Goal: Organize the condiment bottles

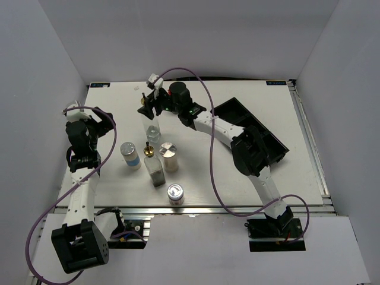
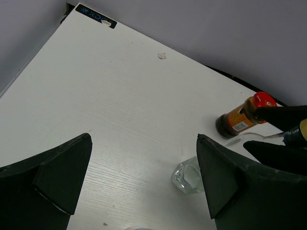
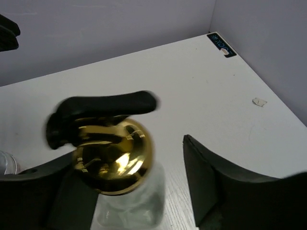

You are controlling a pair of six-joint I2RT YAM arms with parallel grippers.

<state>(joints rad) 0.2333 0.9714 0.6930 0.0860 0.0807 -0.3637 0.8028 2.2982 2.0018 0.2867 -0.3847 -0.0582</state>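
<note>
A clear glass bottle (image 1: 152,127) with a gold pourer (image 3: 112,155) and a black lever stands at the table's back middle. My right gripper (image 1: 148,107) (image 3: 129,158) is open with its jaws either side of the bottle's top; a gap shows at the right finger (image 3: 216,187). The bottle's base also shows in the left wrist view (image 2: 188,177). The red-lidded dark jar (image 2: 242,117) is just behind it, next to the right gripper. My left gripper (image 1: 102,122) (image 2: 144,139) is open and empty, to the left of the bottle.
A blue-labelled shaker (image 1: 130,155), a second glass bottle with gold pourer (image 1: 153,163) and a silver-lidded shaker (image 1: 169,155) stand together mid-table. Another silver-lidded shaker (image 1: 175,193) is near the front edge. The black compartmented tray (image 1: 261,127) lies at the right, partly under my right arm.
</note>
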